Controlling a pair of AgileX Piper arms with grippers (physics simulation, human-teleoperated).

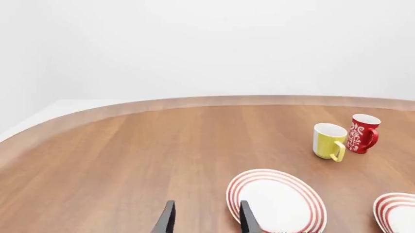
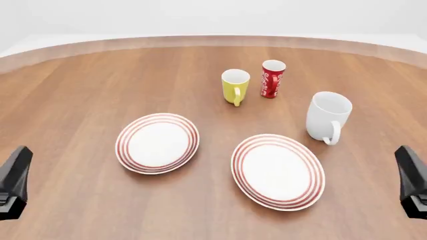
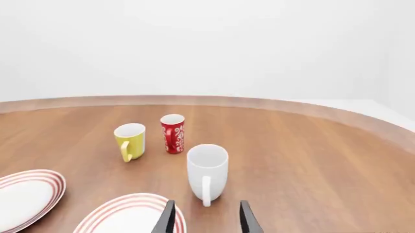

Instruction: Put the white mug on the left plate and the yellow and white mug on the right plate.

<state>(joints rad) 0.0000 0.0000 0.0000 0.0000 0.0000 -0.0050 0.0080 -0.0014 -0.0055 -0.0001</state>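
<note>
The white mug [image 2: 328,117] stands upright on the table at the right, its handle toward me, also seen in the right wrist view [image 3: 207,171]. The yellow and white mug [image 2: 235,86] stands farther back at centre, seen too from the left wrist [image 1: 329,141]. The left plate [image 2: 157,142] and the right plate [image 2: 278,170] lie bare in front of the mugs. My left gripper [image 1: 206,222] is open at the near left edge, its fingers apart over bare wood beside the left plate [image 1: 275,201]. My right gripper [image 3: 206,219] is open at the near right, just short of the white mug.
A slim red cup [image 2: 272,78] with white patterns stands right beside the yellow and white mug. The round wooden table's far rim [image 2: 213,41] curves along the back. Dark arm parts show at the front corners [image 2: 13,180] [image 2: 413,180].
</note>
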